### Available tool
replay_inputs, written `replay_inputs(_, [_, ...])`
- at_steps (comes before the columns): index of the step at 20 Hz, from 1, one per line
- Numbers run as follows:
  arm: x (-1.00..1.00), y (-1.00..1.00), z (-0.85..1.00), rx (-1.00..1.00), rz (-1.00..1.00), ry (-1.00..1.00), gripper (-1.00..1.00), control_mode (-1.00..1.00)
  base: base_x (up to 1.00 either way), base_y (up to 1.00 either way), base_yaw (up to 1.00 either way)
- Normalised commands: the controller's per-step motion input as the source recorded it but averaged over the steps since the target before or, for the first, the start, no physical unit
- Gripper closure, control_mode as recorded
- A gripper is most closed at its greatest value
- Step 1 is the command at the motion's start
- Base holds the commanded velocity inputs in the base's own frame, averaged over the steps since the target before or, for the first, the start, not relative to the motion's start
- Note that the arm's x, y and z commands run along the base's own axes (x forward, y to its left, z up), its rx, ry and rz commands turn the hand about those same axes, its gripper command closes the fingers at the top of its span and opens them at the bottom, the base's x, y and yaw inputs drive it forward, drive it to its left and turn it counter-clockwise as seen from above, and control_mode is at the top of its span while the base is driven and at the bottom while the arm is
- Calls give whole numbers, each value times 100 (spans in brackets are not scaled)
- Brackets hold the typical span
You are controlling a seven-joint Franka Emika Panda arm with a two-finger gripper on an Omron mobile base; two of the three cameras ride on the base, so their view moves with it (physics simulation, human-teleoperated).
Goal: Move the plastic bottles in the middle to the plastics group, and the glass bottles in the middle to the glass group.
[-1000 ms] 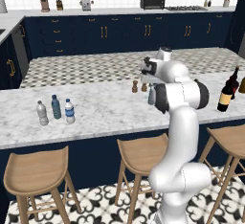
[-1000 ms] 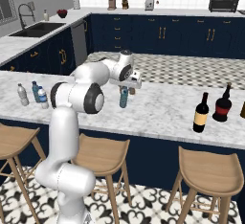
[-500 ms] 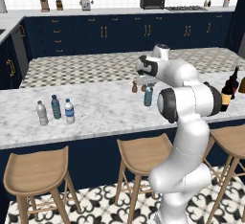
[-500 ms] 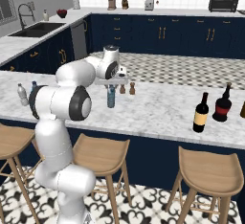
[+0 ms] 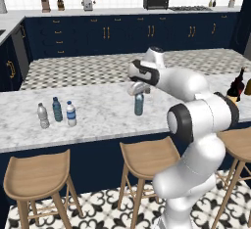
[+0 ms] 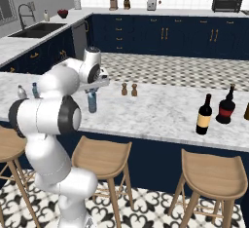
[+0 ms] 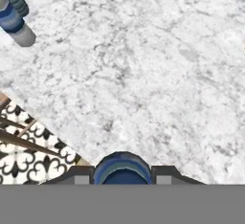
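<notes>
At the far left of the marble counter [image 5: 98, 120] stands the plastics group [image 5: 57, 112]: three small water bottles in a row, upright and close together, near the front edge. In the hand view two of them appear at the top left corner.

More to the right, about the middle of the counter, the gripper [image 5: 138, 90] is closed on the teal-blue bottle [image 5: 139, 104]. It holds the bottle at the top, around the cap and neck, and the bottle hangs upright under it. In the hand view the blue cap sits between the two finger tips. Whether the bottom of the bottle touches the counter I cannot tell.

I judge this bottle light and a little soft, with a smooth wall that can slip or bend under pressure. The neck under the cap is the stiffest part, so the present hold looks like a good one. Held so high, the bottle may swing if the arm moves fast.

Further right, the two small brown shakers [image 6: 129, 89] stand together at the far side. At the right end are the wine bottle with the tan label [image 6: 204, 115] and the dark bottle with the red label [image 6: 226, 106]. Glass is heavy, stiff and fragile.
</notes>
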Motion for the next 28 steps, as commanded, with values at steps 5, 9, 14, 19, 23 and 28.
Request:
replay_inputs(5, [-11, 95, 8, 0, 23, -1, 100, -100, 0, 0, 0])
replay_inputs(9, [4, 91, 2, 0, 19, -3, 100, -100, 0, 0, 0])
replay_inputs(14, [23, 77, 1, 0, 18, 0, 100, -100, 0, 0, 0])
replay_inputs(19, [21, 67, 0, 0, 17, -6, 100, -100, 0, 0, 0])
replay_inputs(23, [20, 43, -4, 0, 13, -18, 100, -100, 0, 0, 0])
replay_inputs(28, [11, 27, -14, 0, 8, -22, 100, -100, 0, 0, 0])
